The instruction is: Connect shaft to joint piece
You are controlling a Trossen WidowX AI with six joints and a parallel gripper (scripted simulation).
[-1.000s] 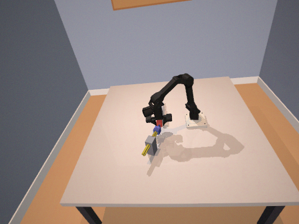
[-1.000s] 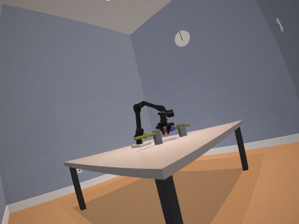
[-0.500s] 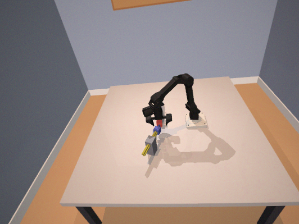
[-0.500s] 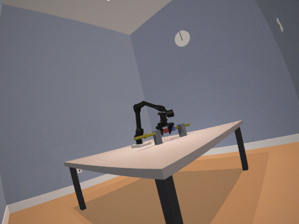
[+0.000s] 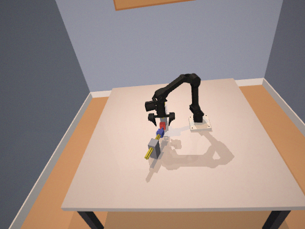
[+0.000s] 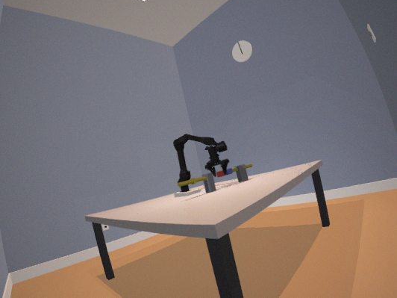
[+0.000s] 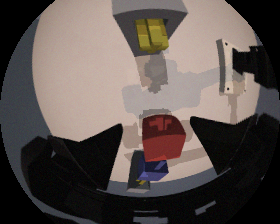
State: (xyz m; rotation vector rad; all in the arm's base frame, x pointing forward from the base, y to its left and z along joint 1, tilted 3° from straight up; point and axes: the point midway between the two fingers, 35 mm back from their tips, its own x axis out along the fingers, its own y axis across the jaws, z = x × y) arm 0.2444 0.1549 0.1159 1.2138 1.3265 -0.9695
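Observation:
The red joint piece (image 5: pixel 162 126) (image 6: pixel 220 174) (image 7: pixel 164 147) is hinged to a blue piece (image 5: pixel 160 132) (image 6: pixel 228 172) (image 7: pixel 154 170) on the first yellow shaft (image 5: pixel 148 154) (image 6: pixel 249 166), which passes through a grey block (image 5: pixel 155 150) (image 6: pixel 242 173). In the wrist view its dark opening faces roughly toward the second yellow shaft (image 6: pixel 192 181) (image 7: pixel 151 35); exact alignment is unclear. That shaft's end pokes a little from the second grey block (image 6: pixel 210 183) (image 7: pixel 150 7), with a gap to the red piece. My gripper (image 5: pixel 163 124) (image 6: pixel 219 174) (image 7: pixel 158 123) is wide open, empty, its fingers either side of and slightly above the red piece.
The arm's pale base plate (image 5: pixel 206 127) (image 7: pixel 223 70) stands to the right of the blocks in the top view and in the wrist view. Both blocks stand up from the pale table (image 5: pixel 114 179) (image 6: pixel 168 213), one on each side of the joint. Arm shadows fall across the table.

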